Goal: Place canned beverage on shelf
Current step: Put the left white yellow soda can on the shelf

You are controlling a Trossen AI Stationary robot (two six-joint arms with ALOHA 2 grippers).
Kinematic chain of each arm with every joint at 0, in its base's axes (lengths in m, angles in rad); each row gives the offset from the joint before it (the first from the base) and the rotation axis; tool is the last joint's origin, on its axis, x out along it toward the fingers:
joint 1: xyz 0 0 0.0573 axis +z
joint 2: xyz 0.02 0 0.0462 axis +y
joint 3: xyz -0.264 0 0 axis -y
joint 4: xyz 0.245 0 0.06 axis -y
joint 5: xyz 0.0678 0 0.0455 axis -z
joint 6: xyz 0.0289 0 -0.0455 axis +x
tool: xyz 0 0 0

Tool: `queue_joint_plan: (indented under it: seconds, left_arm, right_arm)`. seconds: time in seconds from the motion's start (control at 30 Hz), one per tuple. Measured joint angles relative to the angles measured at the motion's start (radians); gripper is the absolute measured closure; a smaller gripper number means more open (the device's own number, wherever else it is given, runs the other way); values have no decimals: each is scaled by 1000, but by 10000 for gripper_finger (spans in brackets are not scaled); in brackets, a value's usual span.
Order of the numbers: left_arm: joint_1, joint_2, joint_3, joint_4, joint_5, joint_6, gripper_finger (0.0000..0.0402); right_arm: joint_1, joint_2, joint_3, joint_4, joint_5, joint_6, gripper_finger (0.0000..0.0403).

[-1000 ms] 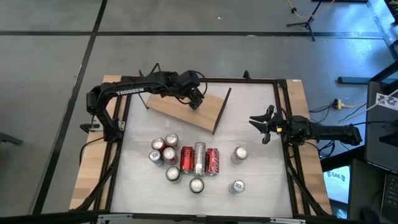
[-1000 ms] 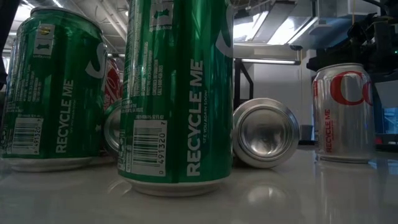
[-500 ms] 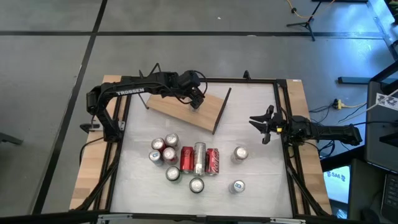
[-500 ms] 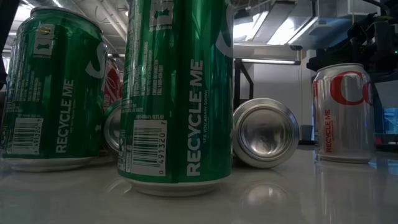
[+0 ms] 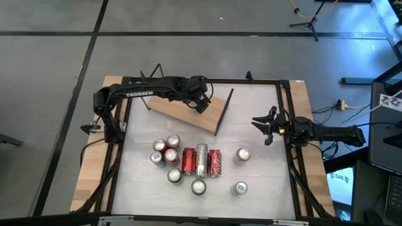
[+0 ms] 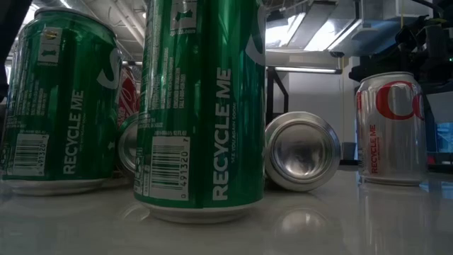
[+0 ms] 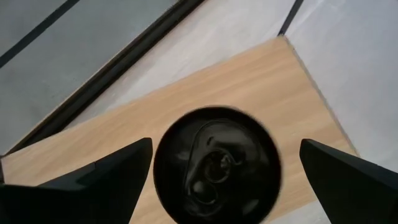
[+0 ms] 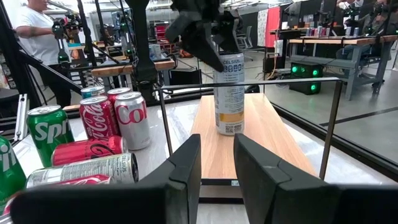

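The shelf (image 5: 182, 108), a light wooden board with black wire supports, stands on the far middle of the table. A tall can (image 8: 229, 93) stands upright on the board (image 8: 230, 146); the high view hides it under my left gripper (image 5: 201, 103). That gripper hangs open over the can, pointing steeply down, with a finger on either side of the can's dark top (image 7: 214, 165); I see no touch. My right gripper (image 5: 262, 125) waits level at the table's right edge, open with a narrow gap and nothing in it (image 8: 217, 155).
A cluster of cans (image 5: 185, 160), some upright and some lying, fills the table's near middle, with two single cans (image 5: 242, 155) (image 5: 239, 188) to its right. Green cans (image 6: 202, 106) stand close before the low camera. A person (image 8: 37, 37) stands in the room beyond the table.
My left gripper has sunk a little over the shelf and shifted slightly toward the table's right, its fingers staying wide apart. The can and the shelf have kept still.
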Motion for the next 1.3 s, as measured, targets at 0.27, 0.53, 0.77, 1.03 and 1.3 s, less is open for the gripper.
queue_joint_plan:
  seconds: [0.27,0.53,0.77,1.03,1.3]
  left_arm:
    - [-6,-1,0,7,-46,3,40]
    - [-6,-1,0,-2,-40,8,119]
    - [-6,-2,0,3,-5,33,164]
    - [4,-2,1,25,63,213,160]
    - [49,-2,1,71,296,507,160]
  right_arm:
    - [0,0,0,-3,-1,0,310]
    - [0,0,0,-4,-1,0,310]
    - [0,0,0,-5,-1,0,310]
    - [0,0,0,-5,-1,0,310]
    - [0,0,0,-6,-1,0,310]
